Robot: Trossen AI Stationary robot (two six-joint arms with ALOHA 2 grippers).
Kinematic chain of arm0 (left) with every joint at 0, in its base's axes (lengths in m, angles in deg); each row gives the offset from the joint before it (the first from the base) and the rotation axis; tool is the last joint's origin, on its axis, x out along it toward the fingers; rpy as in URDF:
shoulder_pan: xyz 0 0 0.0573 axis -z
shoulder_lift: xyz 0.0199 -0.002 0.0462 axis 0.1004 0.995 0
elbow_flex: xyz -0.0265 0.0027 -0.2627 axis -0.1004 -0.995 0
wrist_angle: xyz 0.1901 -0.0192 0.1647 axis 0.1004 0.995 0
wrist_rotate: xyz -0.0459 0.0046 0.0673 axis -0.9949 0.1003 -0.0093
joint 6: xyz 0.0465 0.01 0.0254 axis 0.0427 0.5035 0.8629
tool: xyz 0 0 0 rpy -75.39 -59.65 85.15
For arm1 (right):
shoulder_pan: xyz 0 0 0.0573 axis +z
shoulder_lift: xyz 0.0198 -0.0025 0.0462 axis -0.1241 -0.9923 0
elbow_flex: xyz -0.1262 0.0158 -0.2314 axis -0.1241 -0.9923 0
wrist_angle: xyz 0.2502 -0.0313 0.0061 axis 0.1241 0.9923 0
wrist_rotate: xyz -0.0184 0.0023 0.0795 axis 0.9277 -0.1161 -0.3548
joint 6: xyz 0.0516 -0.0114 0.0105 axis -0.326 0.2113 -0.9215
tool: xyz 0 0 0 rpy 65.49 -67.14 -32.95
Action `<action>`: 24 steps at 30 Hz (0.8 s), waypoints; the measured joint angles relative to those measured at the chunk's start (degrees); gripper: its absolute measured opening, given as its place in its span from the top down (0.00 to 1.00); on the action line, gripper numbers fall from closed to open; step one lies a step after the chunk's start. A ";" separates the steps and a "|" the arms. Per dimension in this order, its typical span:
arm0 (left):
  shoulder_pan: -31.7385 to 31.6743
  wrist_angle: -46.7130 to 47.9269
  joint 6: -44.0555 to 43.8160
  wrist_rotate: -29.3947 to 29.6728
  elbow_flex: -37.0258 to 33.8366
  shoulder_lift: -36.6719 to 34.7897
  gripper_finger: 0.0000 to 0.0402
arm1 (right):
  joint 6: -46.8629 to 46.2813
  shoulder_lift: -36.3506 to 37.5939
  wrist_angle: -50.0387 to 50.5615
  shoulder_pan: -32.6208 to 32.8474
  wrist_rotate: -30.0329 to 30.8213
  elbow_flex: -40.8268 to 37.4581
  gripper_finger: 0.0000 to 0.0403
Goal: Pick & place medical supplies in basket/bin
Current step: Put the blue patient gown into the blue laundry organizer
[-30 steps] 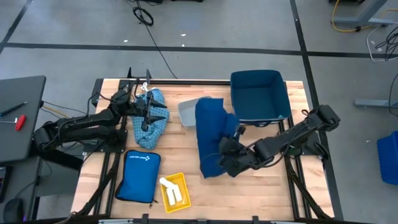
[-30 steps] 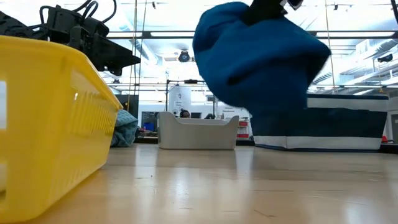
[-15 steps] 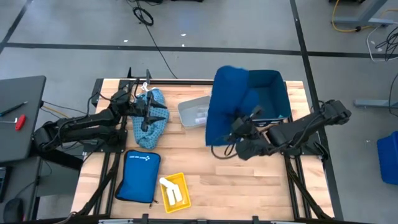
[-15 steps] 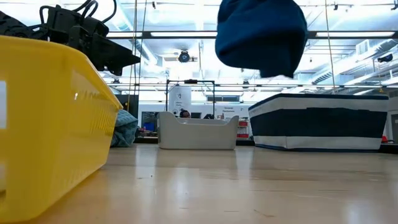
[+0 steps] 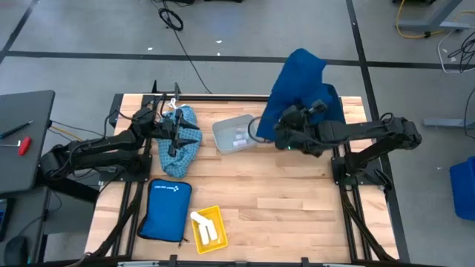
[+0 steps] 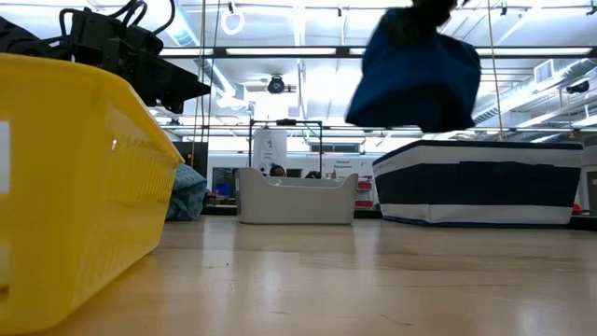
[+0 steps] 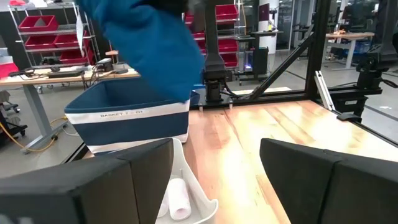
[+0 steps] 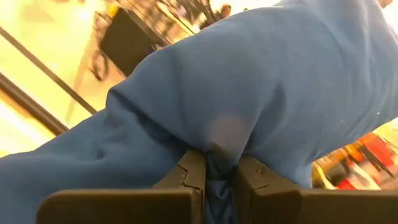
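Observation:
My right gripper is shut on the large navy cloth, which hangs in the air above the navy basket at the table's far right. In the low view the cloth hangs clear of the basket. My left gripper stands open over the light blue patterned cloth, which lies heaped at the table's far left; whether it touches the cloth I cannot tell. White rolls lie in the yellow bin. My right gripper pinches a bunched fold of the navy cloth between its two fingers. How many layers it has does not show. The cloth is lifted clear of table and basket, billowing over the gripper and hanging slack around it.
A grey tray with a white roll sits left of the basket. The bright blue pouch lies at the near left beside the yellow bin. Bare wood fills the middle and near right.
My right gripper has risen and swung from the table's middle toward the far right edge, carrying the navy cloth. The cloth, which a second ago hung low over the table, is now wholly up above the basket.

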 joint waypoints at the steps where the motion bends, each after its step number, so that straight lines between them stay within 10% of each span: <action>1: 0.00 0.00 0.00 0.00 0.00 0.00 0.39 | -1.65 0.00 1.84 -1.53 -0.53 0.00 0.92; 24: 0.51 0.51 0.13 -0.32 0.00 0.35 0.39 | -3.61 -6.95 18.34 -28.66 -38.90 -0.07 0.92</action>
